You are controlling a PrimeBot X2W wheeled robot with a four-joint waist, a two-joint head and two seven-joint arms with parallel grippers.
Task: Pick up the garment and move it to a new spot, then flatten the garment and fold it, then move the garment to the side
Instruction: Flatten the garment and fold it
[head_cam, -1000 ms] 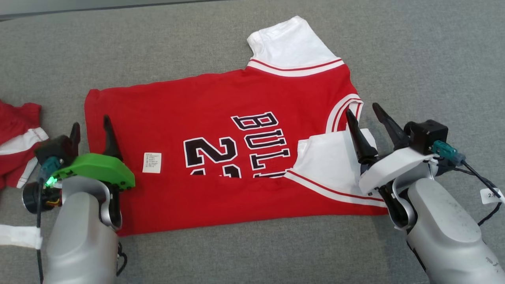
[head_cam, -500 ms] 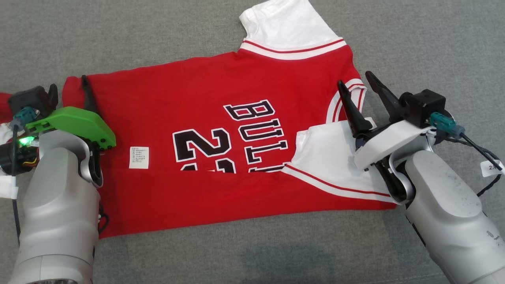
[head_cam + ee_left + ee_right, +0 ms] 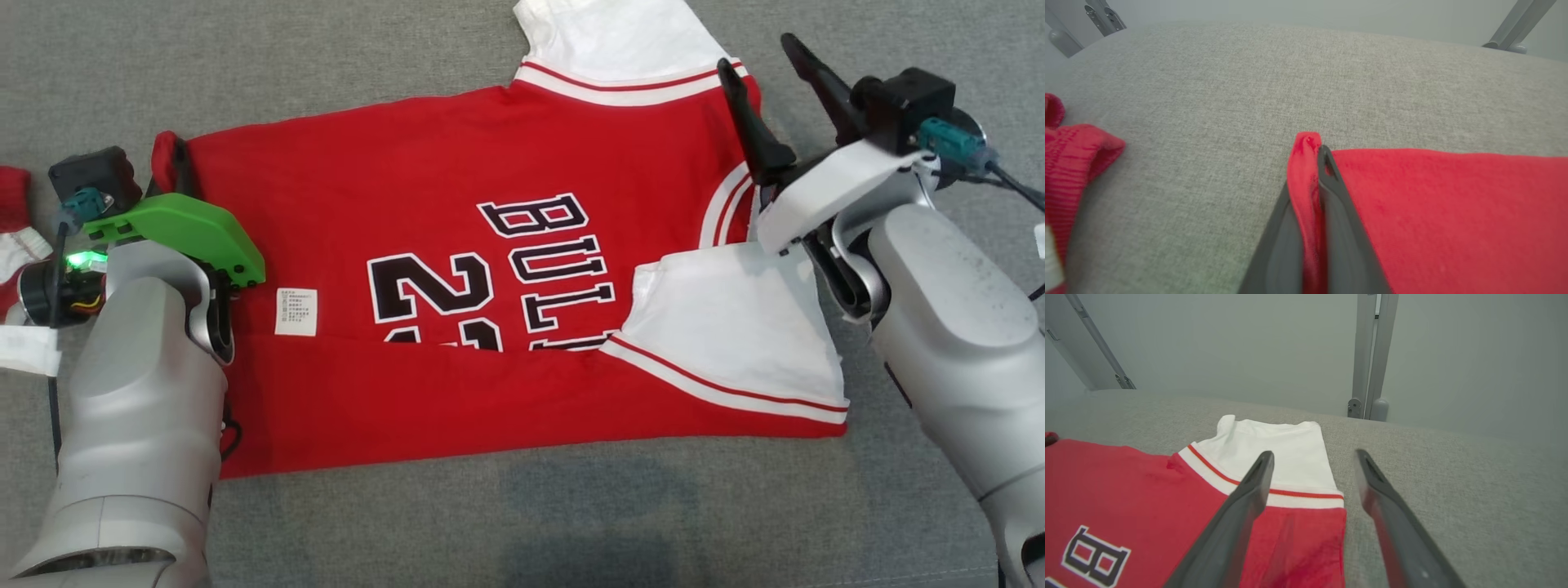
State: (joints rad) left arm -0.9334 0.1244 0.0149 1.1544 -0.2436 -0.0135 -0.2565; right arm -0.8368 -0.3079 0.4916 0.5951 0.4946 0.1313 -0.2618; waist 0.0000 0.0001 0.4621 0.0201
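Lying with its long axis left to right across the grey worktop (image 3: 326, 65), the red jersey (image 3: 392, 196) has its near hem folded up over the lower half of the lettering and its near sleeve (image 3: 735, 327) laid in over the chest. The left gripper (image 3: 1316, 163) is clamped narrow on a ridge of red cloth at the jersey's far-left corner. The right gripper (image 3: 1314, 455) hangs with its fingers spread wide above the far-right corner, at the shoulder. One finger is over the red-and-white band and the other over bare worktop just beyond the garment's edge, so the corner lies below and slightly left of the gap (my guess is that this arm must drop and close to match the left one). Whether its fingertips touch the cloth I cannot tell. How many layers the left gripper has pinched is hidden inside the fold. The far sleeve (image 3: 620, 41) is cut off by the head view's top edge, and a second red garment (image 3: 1073, 163) at the left is only partly in view.
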